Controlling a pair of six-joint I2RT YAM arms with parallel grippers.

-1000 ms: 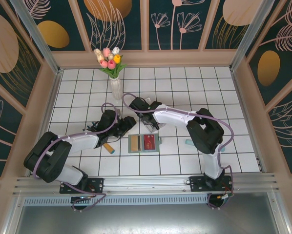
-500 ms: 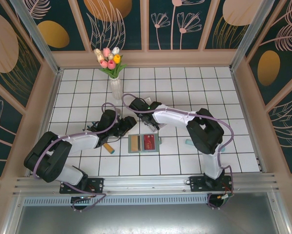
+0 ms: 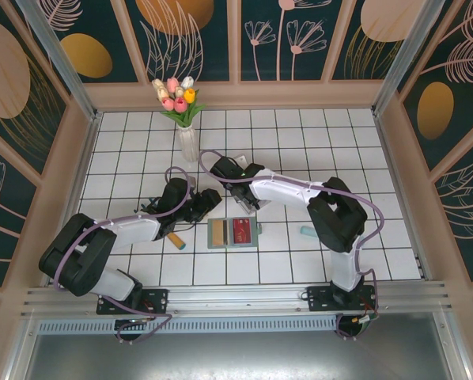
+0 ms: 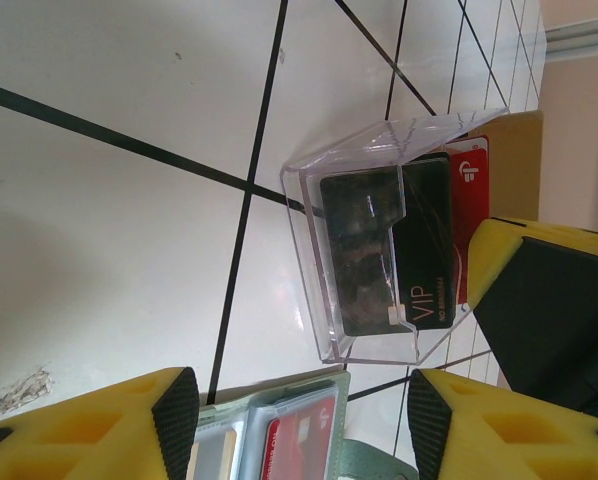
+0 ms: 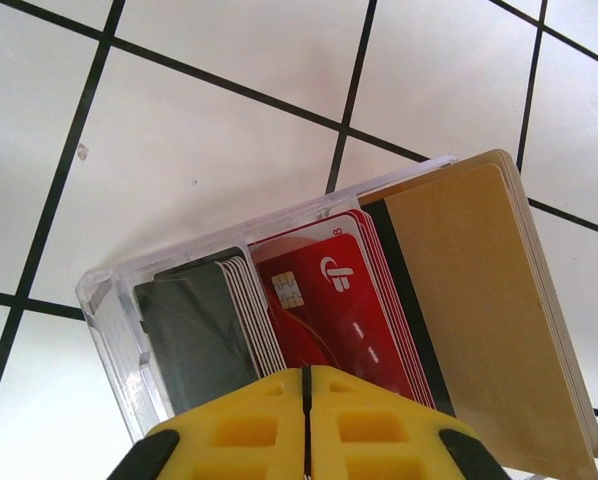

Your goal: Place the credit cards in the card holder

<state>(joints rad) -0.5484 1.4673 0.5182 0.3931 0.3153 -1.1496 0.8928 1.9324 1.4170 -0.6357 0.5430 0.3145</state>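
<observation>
Pick step: R gripper (image 5: 304, 400) pinched shut at credit cards (image 5: 329, 290) in clear box (image 5: 104, 300), grip on one unclear, L gripper (image 4: 294, 420) half-open by card holder (image 3: 256, 231) toward table's (image 3: 363, 158) near edge; next, lift one w/o dragging the stack.

Right gripper (image 5: 304, 385) jaws closed fully since earlier, over clear box (image 5: 114, 300).

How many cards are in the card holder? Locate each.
2: tan card in the card holder, left half; red card, right half; more may hide behind.
</observation>
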